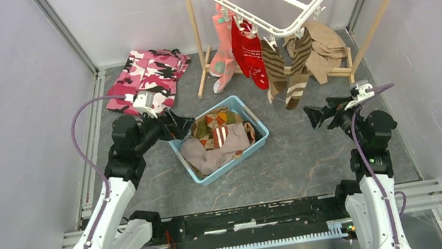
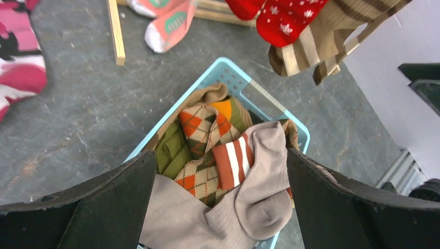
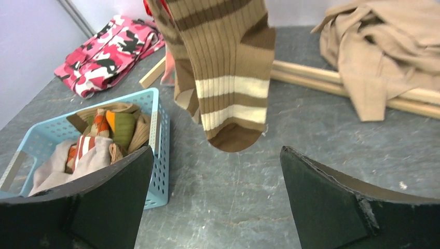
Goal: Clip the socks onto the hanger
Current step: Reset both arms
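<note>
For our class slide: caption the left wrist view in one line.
Open left gripper hovers above a blue basket heaped with mixed socks.

**Camera layout, three views**

Top external: high and behind, looks down over the whole table (image 1: 316,156), far. Left wrist: close, pointing steeply down into the blue basket (image 2: 231,75). Right wrist: low, tilted slightly down, facing the hanging brown striped sock (image 3: 228,93) close up. All three share basket, sock, camouflage garment (image 1: 148,72).

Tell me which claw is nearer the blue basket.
Left. The left claw hovers open at the left corner of the blue basket. The right claw is well off to the basket's right, open, facing the hanging brown striped socks.
</note>
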Robot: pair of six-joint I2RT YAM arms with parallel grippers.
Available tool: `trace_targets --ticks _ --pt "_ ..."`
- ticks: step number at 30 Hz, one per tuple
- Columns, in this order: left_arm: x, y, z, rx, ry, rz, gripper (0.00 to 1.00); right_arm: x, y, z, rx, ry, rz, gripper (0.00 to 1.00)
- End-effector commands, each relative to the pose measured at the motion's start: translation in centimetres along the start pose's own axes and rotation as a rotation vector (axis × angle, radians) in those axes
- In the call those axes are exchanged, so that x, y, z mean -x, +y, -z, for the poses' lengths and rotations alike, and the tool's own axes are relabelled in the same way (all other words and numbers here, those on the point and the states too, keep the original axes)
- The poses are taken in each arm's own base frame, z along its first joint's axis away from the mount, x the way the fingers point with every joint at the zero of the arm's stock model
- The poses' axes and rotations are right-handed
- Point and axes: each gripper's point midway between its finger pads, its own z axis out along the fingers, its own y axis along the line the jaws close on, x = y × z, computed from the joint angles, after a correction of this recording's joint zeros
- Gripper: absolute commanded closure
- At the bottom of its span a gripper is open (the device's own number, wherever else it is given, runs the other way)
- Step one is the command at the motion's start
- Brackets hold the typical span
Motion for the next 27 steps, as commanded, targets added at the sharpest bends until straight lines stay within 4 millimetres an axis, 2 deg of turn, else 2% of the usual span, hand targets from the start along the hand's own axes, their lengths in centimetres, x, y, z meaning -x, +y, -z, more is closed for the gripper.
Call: trace_targets --ticks 1,5,11,16,27 --pt "-0.7 -0.2 -0.3 -0.069 0.065 0.073 0.00 1.0 -1.3 0.2 -0.085 -0.054 0.034 0.02" --pt "0.1 2.0 0.4 0.066 0.066 0.025 0.00 1.3 -2.6 0.5 -0.182 -0.075 -0.005 0.02" --pt "-0.7 1.9 0.8 0.063 0.069 0.037 0.00 2.2 -4.0 1.3 -0.295 -0.099 -0.007 0.02" --pt "0.5 2.2 1.3 0.101 0.054 -0.017 0.00 2.3 -3.9 1.2 -0.289 -0.081 0.016 0.02" --pt "2.7 -1.0 3.2 0.042 0.006 -0.113 0.00 2.1 -3.1 1.0 -0.248 -0.056 0.053 0.02"
